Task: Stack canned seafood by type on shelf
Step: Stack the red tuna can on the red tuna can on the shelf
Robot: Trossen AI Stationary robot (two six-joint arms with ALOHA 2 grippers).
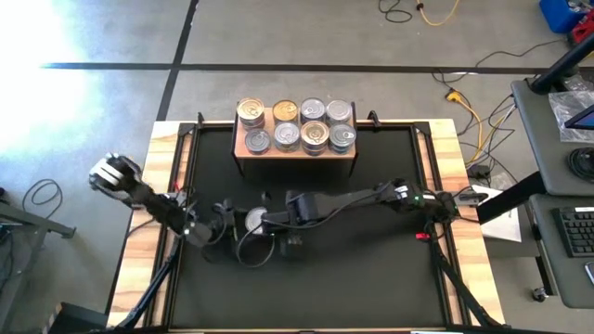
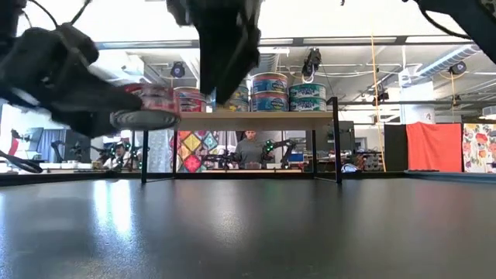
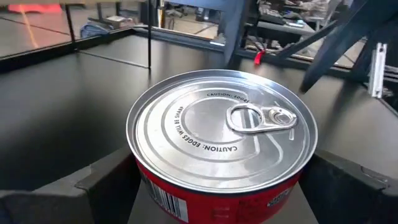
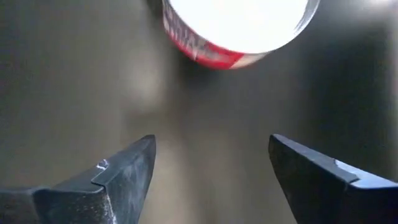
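A can (image 3: 221, 134) with a silver pull-tab lid and a red label stands upright between the fingers of my left gripper (image 3: 217, 177), which is shut on it. In the high view this can (image 1: 255, 220) is left of the table's middle, with my left gripper (image 1: 241, 224) reaching in from the left. My right gripper (image 4: 211, 168) hangs open over the dark table, just right of the can (image 4: 239, 28), touching nothing. The shelf (image 1: 297, 154) at the far edge carries several cans (image 1: 315, 136) with silver and gold lids, stacked two high in the low view (image 2: 270, 91). My left gripper pinches the can's red side wall (image 3: 149, 190) between its two fingers, one on each opposite side. The fingers come nearly level from the table's left. The can sits upright, lid up, and the low view shows it (image 2: 147, 116) lifted clear of the table.
The shelf's dark legs (image 2: 337, 147) stand on the far part of the black table top. A wooden rim (image 1: 148, 237) borders the table. Bare black surface (image 1: 353, 278) lies toward the near edge. A person (image 2: 249, 149) sits in the room beyond.
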